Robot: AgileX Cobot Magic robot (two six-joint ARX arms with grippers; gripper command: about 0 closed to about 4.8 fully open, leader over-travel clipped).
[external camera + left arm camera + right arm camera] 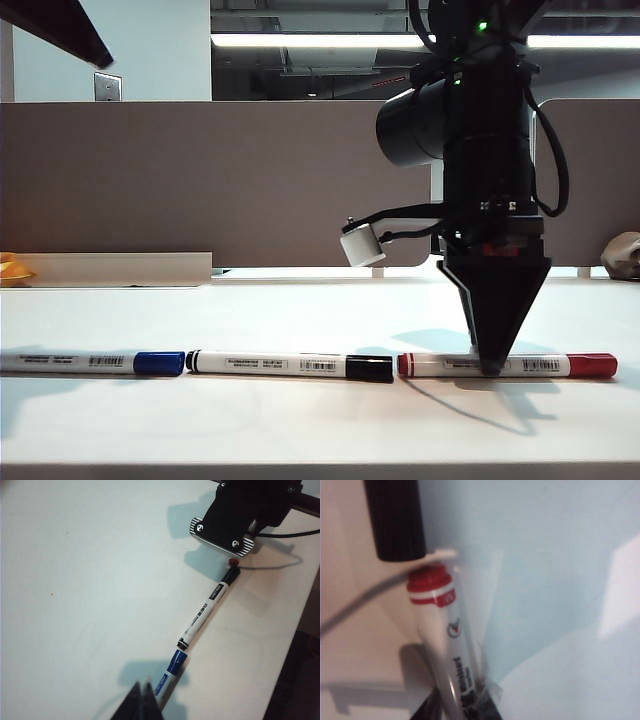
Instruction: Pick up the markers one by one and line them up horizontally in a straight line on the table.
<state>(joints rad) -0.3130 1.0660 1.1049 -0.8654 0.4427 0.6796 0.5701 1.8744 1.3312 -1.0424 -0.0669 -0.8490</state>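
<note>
**Risk of nudging the red pen out of line**

Table bears three pens end to end. The right gripper straddles the red pen, just beside the black pen; whether it grips, I cannot tell. Lifting skewed could drag it askew. The left gripper, clenched empty, hovers over the blue pen, seen only from the wrist.

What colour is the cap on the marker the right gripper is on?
Red. The red-capped marker lies on the table under the right gripper; the exterior view shows it best.
</note>
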